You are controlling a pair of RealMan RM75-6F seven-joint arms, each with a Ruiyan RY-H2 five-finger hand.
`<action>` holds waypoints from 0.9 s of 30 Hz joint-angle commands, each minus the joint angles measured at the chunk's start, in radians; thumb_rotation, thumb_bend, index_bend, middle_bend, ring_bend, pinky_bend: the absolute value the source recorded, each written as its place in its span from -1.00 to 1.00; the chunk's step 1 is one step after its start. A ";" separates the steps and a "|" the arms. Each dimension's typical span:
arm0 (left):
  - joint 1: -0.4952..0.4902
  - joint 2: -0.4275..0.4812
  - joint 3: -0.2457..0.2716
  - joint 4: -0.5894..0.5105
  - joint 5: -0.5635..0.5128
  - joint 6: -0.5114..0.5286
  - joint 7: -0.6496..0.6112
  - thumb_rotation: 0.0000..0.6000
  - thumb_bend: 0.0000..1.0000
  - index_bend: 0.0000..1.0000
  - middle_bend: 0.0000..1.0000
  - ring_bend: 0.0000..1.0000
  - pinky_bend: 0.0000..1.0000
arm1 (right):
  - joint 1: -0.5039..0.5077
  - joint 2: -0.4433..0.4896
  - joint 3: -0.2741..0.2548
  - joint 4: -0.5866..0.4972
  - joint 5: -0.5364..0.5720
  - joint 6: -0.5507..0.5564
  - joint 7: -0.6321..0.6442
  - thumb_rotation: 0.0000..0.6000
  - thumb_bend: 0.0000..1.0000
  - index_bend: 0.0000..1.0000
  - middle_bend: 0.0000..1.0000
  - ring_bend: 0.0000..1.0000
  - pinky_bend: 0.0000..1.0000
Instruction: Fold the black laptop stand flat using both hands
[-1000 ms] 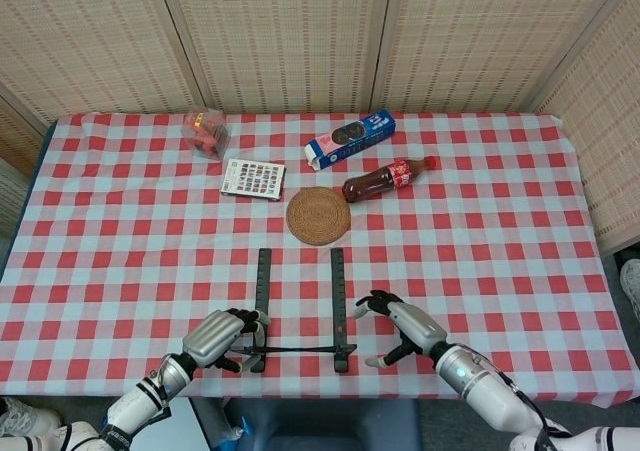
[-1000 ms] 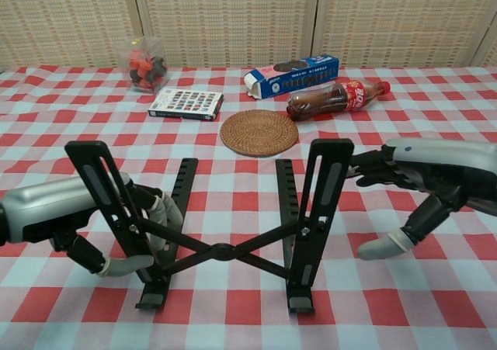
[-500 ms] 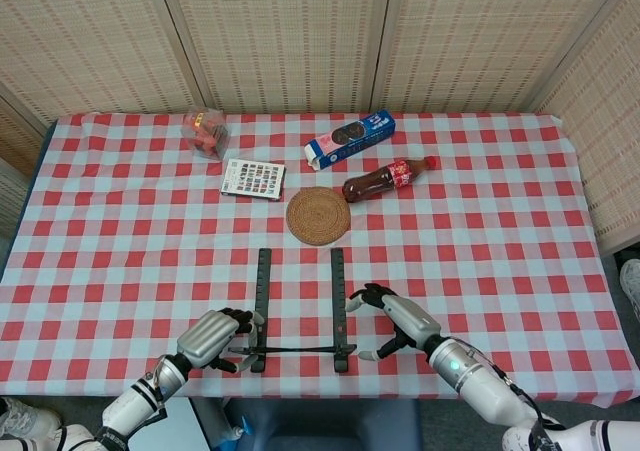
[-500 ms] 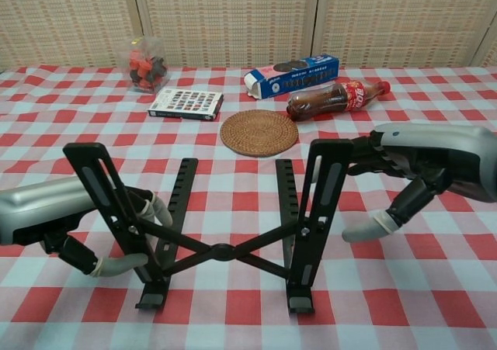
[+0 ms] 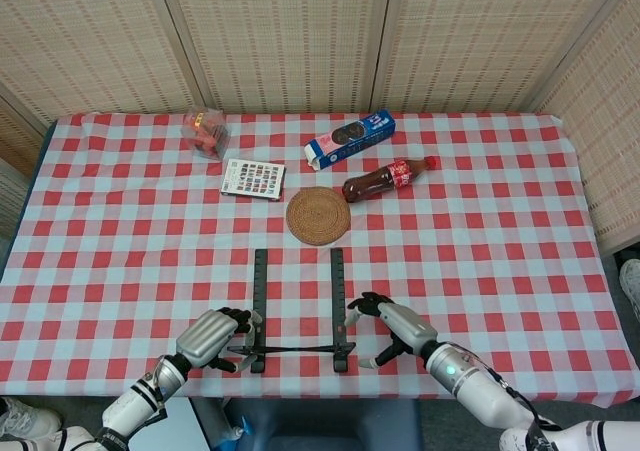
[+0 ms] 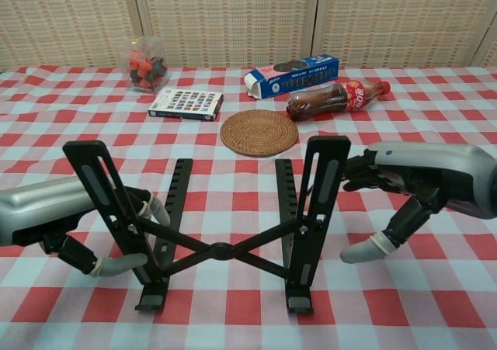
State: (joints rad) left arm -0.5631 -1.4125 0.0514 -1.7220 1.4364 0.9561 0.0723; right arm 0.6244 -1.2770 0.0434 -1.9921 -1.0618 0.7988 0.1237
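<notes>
The black laptop stand (image 6: 221, 249) stands open near the table's front edge, with two raised arms joined by a crossed brace. In the head view the laptop stand (image 5: 300, 316) shows as two parallel bars. My left hand (image 6: 66, 218) curls its fingers around the lower part of the left raised arm, with the thumb in front; from above, the left hand (image 5: 212, 338) sits at the stand's left foot. My right hand (image 6: 415, 183) is spread, its fingertips (image 6: 353, 181) right beside the right raised arm and the thumb hanging lower. From above, the right hand (image 5: 392, 326) lies just right of the right bar.
Behind the stand lie a round woven coaster (image 5: 318, 216), a cola bottle on its side (image 5: 385, 179), a blue cookie box (image 5: 350, 138), a flat card box (image 5: 253, 179) and a clear jar (image 5: 205, 133). The checked table's front edge (image 5: 560, 396) runs close under both hands.
My right hand has moved slightly left, from close to the stand's right raised arm to right beside it. The left hand keeps its hold and has barely shifted.
</notes>
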 commanded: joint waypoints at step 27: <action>0.000 0.002 -0.002 0.003 0.003 -0.005 -0.007 0.42 -0.28 0.10 -0.48 -0.43 -0.45 | 0.053 -0.089 0.005 0.011 0.131 0.017 -0.145 1.00 -0.58 -0.03 -0.52 -0.94 -1.00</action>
State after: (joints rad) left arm -0.5632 -1.4103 0.0493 -1.7190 1.4394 0.9510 0.0652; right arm 0.6770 -1.3656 0.0483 -1.9810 -0.9308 0.8156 -0.0216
